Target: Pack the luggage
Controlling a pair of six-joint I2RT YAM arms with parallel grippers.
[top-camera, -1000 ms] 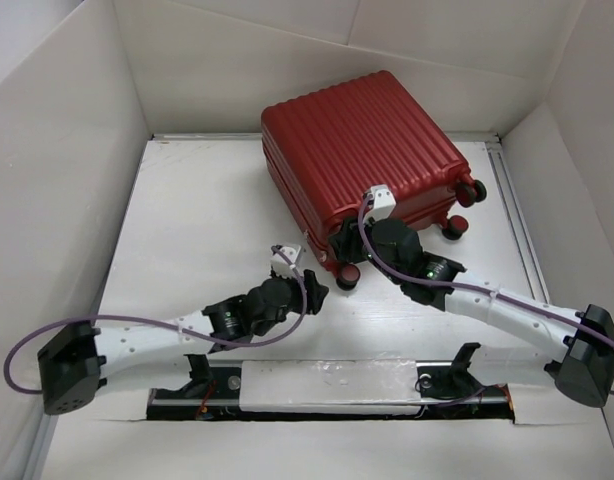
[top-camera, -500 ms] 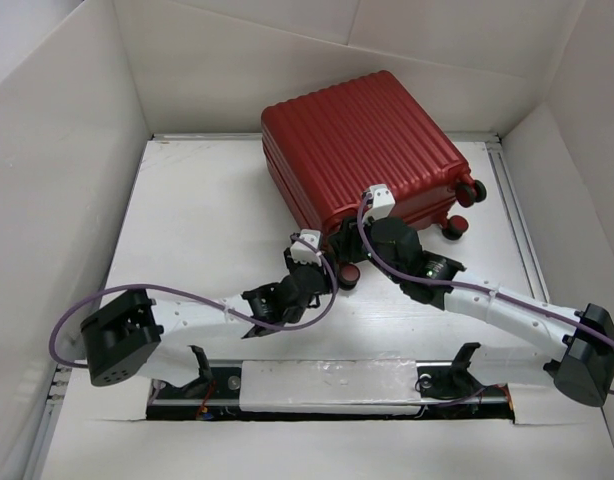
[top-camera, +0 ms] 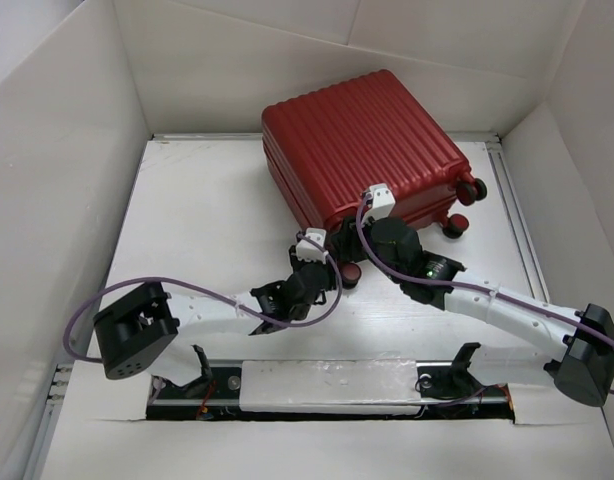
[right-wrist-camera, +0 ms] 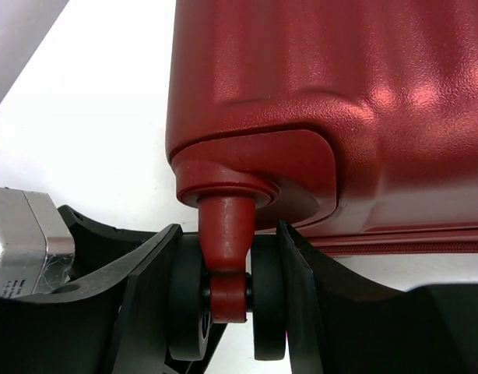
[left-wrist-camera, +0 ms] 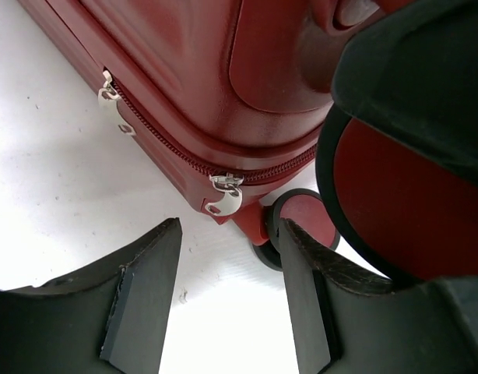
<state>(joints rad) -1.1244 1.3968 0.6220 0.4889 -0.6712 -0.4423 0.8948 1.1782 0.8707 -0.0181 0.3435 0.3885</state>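
The luggage lies zipped shut on the far side of the worktop. My right gripper clamps its near-corner caster wheel, apparently to steady the case. My left gripper is released and lined up on the zipper pull, presumably for unzipping.

closed dark red luggage lies flat.

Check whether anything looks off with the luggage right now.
The luggage lies shut and turned askew to the table edges, and the right gripper is clamped on one corner wheel, an unusual hold. Nothing looks spilled or damaged.
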